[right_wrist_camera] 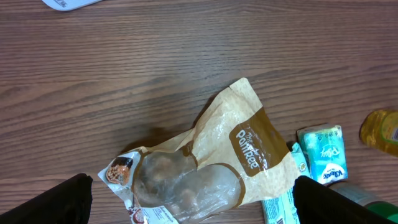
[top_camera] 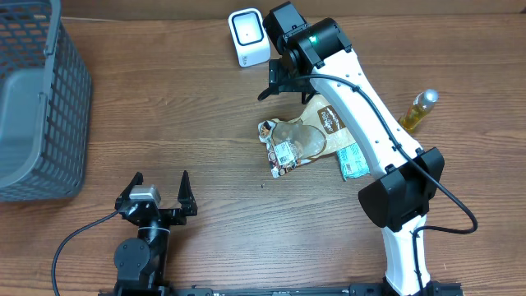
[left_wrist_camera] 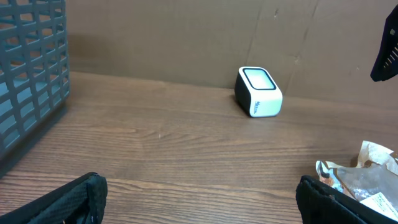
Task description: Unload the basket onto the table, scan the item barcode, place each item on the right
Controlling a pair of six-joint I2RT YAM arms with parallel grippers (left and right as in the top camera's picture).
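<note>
Brown snack bag (top_camera: 302,136): lying flat on table (top_camera: 189,123), right of centre. Teal tissue pack (top_camera: 353,160) touching it; yellow bottle (top_camera: 417,111) near. Right claw (top_camera: 275,80): wide, empty, between bag and white scanner (top_camera: 247,37). Left claw (top_camera: 160,177): wide, empty. Grey basket (top_camera: 41,107): far left.

Right arm (top_camera: 362,107) white shells, black joints, green light (top_camera: 313,38), loose black cable (top_camera: 448,201), left arm (top_camera: 138,251) black, grey wrist block (top_camera: 143,192)
</note>
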